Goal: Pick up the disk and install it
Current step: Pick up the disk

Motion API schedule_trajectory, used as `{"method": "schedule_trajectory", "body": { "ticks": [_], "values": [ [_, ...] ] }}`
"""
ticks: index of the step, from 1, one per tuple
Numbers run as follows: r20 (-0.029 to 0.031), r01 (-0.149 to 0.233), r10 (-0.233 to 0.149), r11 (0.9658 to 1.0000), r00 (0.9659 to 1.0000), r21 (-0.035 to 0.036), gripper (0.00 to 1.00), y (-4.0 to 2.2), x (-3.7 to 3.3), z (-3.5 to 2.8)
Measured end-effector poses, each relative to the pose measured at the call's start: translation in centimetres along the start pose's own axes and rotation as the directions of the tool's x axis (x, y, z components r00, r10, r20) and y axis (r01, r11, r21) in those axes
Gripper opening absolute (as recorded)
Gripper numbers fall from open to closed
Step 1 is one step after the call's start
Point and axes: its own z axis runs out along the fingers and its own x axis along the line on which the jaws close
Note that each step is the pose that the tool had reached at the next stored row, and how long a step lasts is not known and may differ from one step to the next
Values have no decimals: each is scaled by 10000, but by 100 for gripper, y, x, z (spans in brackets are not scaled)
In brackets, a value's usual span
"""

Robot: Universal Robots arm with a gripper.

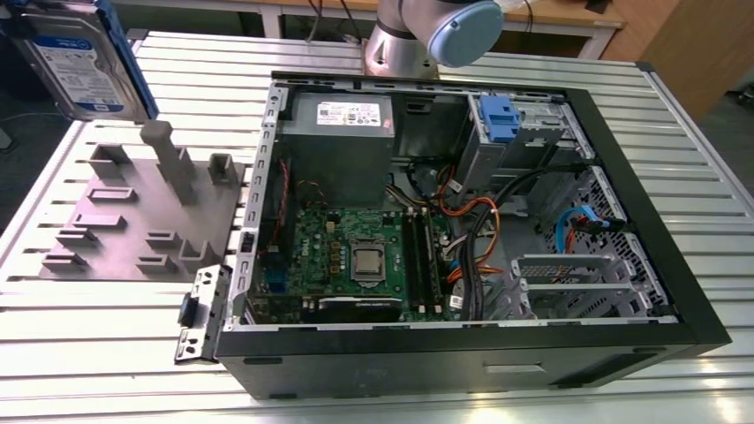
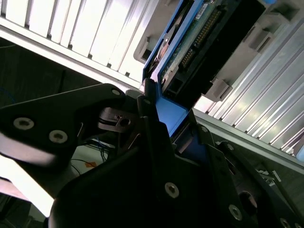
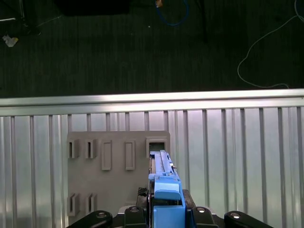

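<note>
One half of the job looks done: the disk (image 1: 73, 62) is off its rest and hangs in the air at the far end of the exterior view's left, above the slatted tabletop (image 1: 106, 344) and beyond the grey fixture plate (image 1: 130, 221). In the first wrist view the gripper (image 3: 166, 211) has it by the blue carrier bracket (image 3: 167, 197), with the silver body reaching out toward the plate's slots and apart from them. In the second wrist view the black fingers (image 2: 151, 118) are clamped narrow on either side of that bracket, and the disk's green circuit-board face (image 2: 192, 40) shows.

So I judge the step in hand to be the carry, with the pick-up complete and the install not yet begun. The open computer case (image 1: 659, 291) lies well apart, toward the exterior view's right. Its drive cage, an open metal frame, sits at the near right of the case, away from the power-supply box (image 1: 342, 124).

What remains calls for crossing over the case wall without a knock. It also calls for turning the disk to line up with the cage, and for keeping clear of the loose cables (image 1: 489, 216) near it.
</note>
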Motion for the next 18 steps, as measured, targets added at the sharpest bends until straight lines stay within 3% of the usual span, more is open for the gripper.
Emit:
{"method": "schedule_trajectory", "body": {
  "ticks": [12, 18],
  "values": [
    [0, 0, 0, 10000, 10000, -1, 36, 0, -2, -132],
    [0, 1, -1, 10000, 10000, 0, 36, -5, -2, -146]
  ]
}}
